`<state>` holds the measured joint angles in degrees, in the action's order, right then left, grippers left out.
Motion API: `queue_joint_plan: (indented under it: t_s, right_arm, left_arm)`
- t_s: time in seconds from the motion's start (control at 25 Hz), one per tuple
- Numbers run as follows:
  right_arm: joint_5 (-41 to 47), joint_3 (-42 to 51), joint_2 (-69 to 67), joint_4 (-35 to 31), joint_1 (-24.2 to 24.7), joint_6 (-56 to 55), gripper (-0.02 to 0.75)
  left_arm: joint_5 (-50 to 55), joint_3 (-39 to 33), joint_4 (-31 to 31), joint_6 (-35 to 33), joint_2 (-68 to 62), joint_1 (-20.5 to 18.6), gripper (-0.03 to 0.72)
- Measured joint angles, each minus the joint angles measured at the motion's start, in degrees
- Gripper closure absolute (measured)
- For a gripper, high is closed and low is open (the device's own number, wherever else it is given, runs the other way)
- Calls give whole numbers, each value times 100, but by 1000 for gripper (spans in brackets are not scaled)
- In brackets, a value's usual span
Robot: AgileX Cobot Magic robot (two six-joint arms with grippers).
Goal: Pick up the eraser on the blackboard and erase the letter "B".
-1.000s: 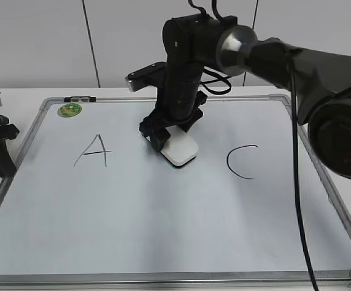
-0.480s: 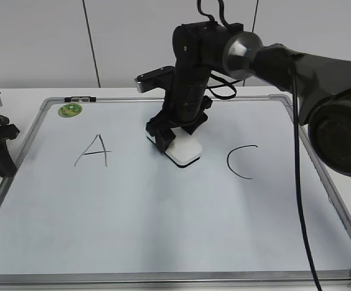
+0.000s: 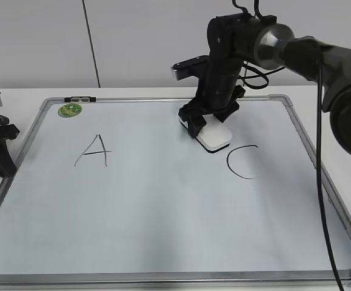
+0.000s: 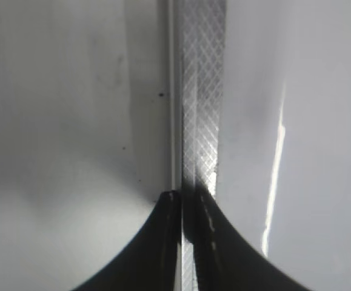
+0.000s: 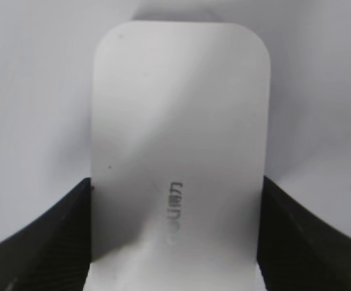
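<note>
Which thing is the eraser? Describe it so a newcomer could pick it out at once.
Start at the blackboard, the large white board with a grey frame lying on the table. Look at its upper middle-right, just up and left of the black "C", where the right tool grips a block. That block is the eraser: white, rounded-rectangular, with small grey lettering on top, unlike the small round green magnet at the far-left corner.

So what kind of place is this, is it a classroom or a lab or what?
Probably a robot lab bench, not a classroom: the blackboard lies flat on a white table, the right gripper holds the eraser, and plain grey wall panels stand behind.
</note>
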<state>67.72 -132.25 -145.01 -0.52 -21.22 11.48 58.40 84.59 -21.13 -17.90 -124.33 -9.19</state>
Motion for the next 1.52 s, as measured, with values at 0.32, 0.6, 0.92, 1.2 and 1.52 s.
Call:
queue_joint_plan:
  t_s: [0.32,0.6,0.92,1.2,1.52]
  right_arm:
    - [-10,-4,0,-33,-29,-27,199]
    - [291,-316,99,-42,-98,-27,199]
    - [338,-151,1438,98,-102,-17,199]
    - [346,1763,2638,260,295,-259,199]
    - [-168,3711,3624,52,1233,-531,199]
  left_arm:
    - [0,0,11,0,0,0,657]
    - [0,0,11,0,0,0,657]
    - [-20,0,21,0,0,0,657]
    - [-20,0,21,0,0,0,656]
    - [-20,0,21,0,0,0,656]
